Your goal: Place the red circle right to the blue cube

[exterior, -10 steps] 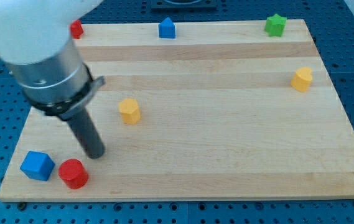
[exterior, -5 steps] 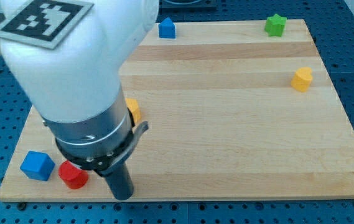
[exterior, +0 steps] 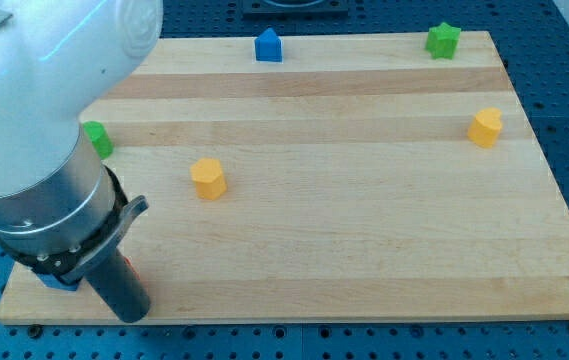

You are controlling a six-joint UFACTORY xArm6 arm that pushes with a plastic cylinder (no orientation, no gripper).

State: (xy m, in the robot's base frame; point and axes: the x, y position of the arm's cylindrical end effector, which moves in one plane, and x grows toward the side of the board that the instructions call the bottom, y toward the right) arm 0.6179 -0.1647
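Board: pale wooden board [exterior: 364,230] on a blue perforated table; its right edge and most of its near edge are in full view, while the arm covers its left edge.
Open room: the middle, the right half and the near right of the board are bare wood, with blocks only along the far edge and near the right edge.
Arm: white housing with a grey metal collar [exterior: 49,215], filling the near left and cut off by the frame's left and top.
Rod: straight, dark, leaning down to the right; my tip [exterior: 132,316] is at the near left edge of the board.
Claw: there is none to spread or pinch, only the bare rod.
Red circle [exterior: 129,268]: almost wholly hidden, a thin red sliver against the rod's right side, just above my tip.
Blue cube [exterior: 56,281]: a blue scrap under the collar, left of the rod; shape hard to make out.
Green block [exterior: 96,138]: left, half hidden by the arm.
Yellow blocks: one centre-left [exterior: 208,178], one near the right edge [exterior: 484,127].
Blue house-shaped block [exterior: 268,45]: far edge.
Green star [exterior: 443,40]: far right corner.
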